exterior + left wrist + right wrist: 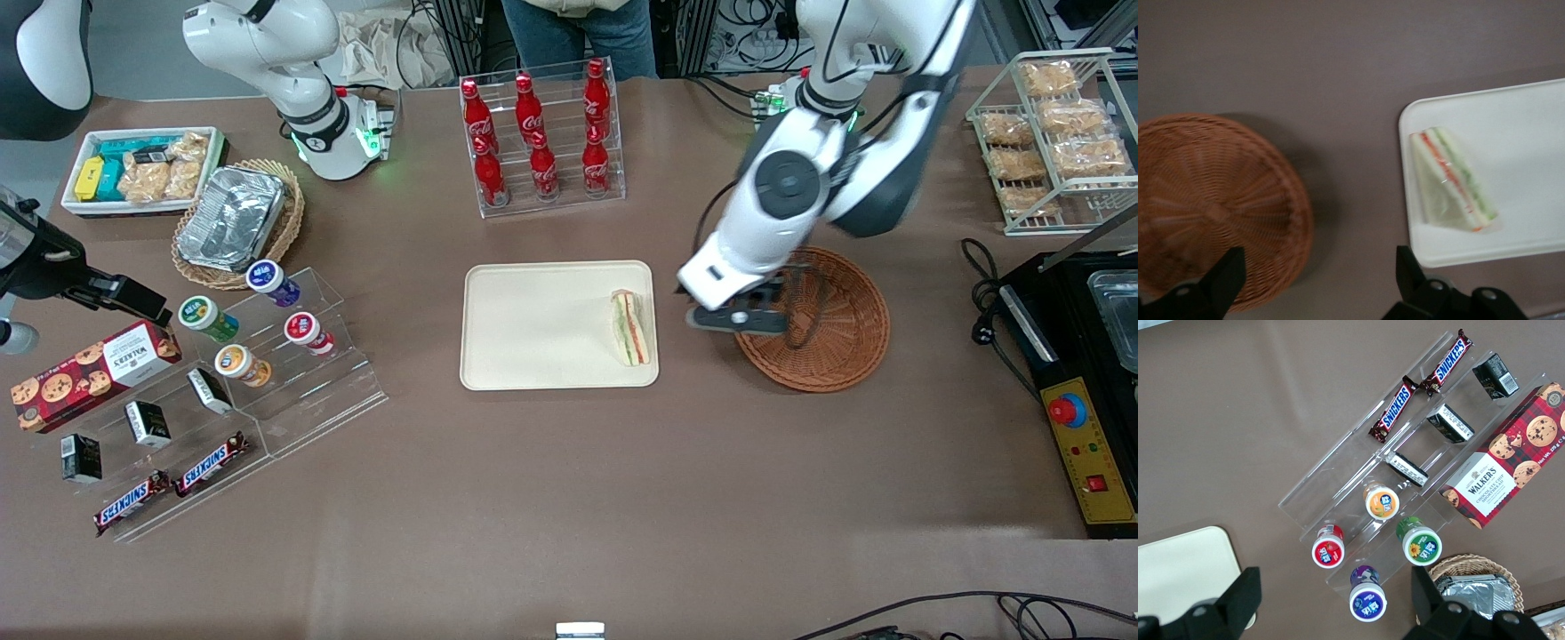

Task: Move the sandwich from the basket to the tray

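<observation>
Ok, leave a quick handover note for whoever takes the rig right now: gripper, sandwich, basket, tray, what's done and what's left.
Gripper: open, empty, above the table between the tray and the basket.
Sandwich: lying on the tray, at the edge nearest the basket, clear of the fingers.
Basket: nothing in it.
Done: sandwich is on the tray.
Left: probably just pulling the arm away.

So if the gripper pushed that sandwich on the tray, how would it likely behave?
The sandwich probably squashes easily: soft pale bread over thin layers. It lies flat on the tray, so it should slide rather than roll, perhaps slipping on its glossy wrap. The open gripper hangs between tray and basket.
</observation>
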{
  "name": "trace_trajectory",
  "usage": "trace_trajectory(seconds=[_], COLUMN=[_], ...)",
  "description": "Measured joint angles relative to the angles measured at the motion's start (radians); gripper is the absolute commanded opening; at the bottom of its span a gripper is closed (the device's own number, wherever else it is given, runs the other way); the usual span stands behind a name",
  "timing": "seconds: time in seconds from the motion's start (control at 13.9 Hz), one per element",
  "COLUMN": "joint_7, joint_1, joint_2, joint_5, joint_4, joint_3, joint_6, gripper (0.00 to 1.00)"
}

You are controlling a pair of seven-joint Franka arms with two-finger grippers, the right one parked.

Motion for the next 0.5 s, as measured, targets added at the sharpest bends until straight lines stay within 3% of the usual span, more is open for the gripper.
trace_trajectory(seconds=[0.29,0.5], joint_7=[0.067,0.092], joint_1=[0.177,0.232], joint_2=[-0.048,-0.055], joint_5=[0.000,0.043], joint_4=[0.118,0.182], joint_3=[0.005,0.007], joint_6=[-0.235,-0.300], gripper=[1.00,1.00])
